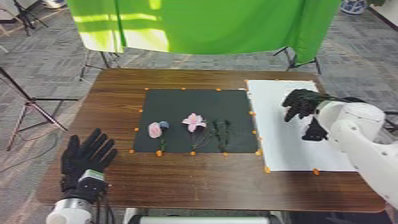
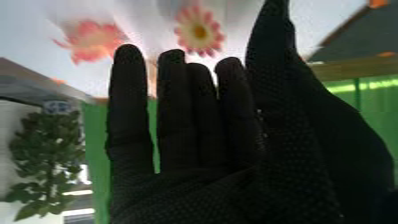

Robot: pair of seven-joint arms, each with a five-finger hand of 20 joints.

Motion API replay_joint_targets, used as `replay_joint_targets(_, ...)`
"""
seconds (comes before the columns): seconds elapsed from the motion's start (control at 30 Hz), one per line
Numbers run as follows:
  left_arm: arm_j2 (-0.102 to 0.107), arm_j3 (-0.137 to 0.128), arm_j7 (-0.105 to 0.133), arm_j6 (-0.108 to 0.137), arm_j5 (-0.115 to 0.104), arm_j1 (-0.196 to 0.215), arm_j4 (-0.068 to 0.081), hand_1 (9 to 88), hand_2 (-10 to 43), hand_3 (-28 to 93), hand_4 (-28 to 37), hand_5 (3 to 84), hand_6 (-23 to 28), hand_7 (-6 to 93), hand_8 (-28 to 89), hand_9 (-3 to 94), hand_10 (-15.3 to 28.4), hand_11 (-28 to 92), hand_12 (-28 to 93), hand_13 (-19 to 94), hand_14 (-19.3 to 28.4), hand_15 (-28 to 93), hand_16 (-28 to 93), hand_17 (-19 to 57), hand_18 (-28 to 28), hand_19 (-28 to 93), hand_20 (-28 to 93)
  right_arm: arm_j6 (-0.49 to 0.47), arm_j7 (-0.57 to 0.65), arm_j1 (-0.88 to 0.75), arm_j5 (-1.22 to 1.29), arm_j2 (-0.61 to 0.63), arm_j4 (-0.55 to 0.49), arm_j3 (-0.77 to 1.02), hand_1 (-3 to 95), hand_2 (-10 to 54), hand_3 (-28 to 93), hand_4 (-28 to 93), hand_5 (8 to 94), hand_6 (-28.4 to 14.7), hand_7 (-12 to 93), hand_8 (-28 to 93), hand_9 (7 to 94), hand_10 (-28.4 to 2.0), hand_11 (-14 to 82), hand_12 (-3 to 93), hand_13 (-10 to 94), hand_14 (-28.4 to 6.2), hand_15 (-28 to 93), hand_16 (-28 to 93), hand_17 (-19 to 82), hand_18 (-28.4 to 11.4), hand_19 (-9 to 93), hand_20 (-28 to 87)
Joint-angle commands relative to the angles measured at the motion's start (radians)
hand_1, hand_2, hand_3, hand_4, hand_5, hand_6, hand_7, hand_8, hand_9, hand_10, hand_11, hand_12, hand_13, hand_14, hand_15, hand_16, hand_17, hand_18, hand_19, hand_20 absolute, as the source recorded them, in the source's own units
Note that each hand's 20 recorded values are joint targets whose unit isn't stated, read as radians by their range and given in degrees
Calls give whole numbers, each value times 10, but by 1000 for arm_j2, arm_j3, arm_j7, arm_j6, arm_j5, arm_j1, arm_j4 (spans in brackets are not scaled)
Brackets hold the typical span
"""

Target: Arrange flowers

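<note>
The job looks partly done. A pink flower (image 2: 93,41) and a daisy (image 2: 200,31) are on the white sheet (image 1: 282,155), near the right hand (image 1: 305,101). Left of that hand, the rose (image 1: 155,130), lily (image 1: 193,121) and green stems (image 1: 221,135) probably still need moving. Its fingers are straight and hold nothing; whether they touch a flower, one cannot tell.

Brown, grained table (image 1: 178,175). At twelve o'clock, green cloth (image 1: 222,30) banded yellow by light. At three, my black right hand (image 1: 305,102) and white paper (image 1: 298,157). At eight, pink bloom (image 1: 155,131) on charcoal mat (image 1: 178,104). Pink-petalled daisy (image 2: 199,32), yellow centre.
</note>
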Motion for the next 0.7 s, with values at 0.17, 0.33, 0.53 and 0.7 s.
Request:
replay_joint_targets(0.17, -10, 7, -20, 3, -3, 13, 4, 200, 195, 645, -283, 380, 102, 101, -79, 265, 160, 231, 54, 171, 166, 339, -85, -84, 141, 328, 67, 77, 6, -40, -45, -2, 36, -31, 600, -42, 625, -283, 572, 61, 139, -131, 641, -62, 94, 133, 595, -54, 182, 245, 241, -146, 672, 236)
replay_joint_targets(0.33, -15, 6, -28, 7, 1, 13, 3, 200, 192, 659, -283, 378, 102, 101, -80, 245, 156, 227, 52, 171, 166, 340, -86, -84, 141, 328, 67, 110, -4, -52, -63, 0, 29, -41, 664, -20, 543, -282, 612, 56, 134, -106, 738, -66, 46, 275, 663, -31, 178, 391, 252, -141, 690, 269)
replay_joint_targets(0.53, -16, 8, -24, 6, -4, 13, 4, 201, 190, 664, -283, 373, 102, 103, -80, 230, 154, 226, 51, 169, 167, 341, -86, -84, 141, 327, 66, 218, -44, -60, -96, 16, 13, -61, 689, 15, 582, -281, 648, 61, 144, -99, 779, -66, 61, 337, 681, -22, 221, 428, 256, -132, 708, 302)
replay_joint_targets(0.7, -15, 6, -23, 8, -5, 15, 3, 202, 188, 668, -283, 371, 102, 103, -81, 224, 154, 226, 51, 168, 167, 341, -87, -84, 141, 326, 67, 271, -58, -62, -100, 31, -48, -54, 691, 14, 589, -282, 670, 59, 145, -72, 793, -66, 69, 347, 689, -27, 233, 435, 257, -133, 727, 307)
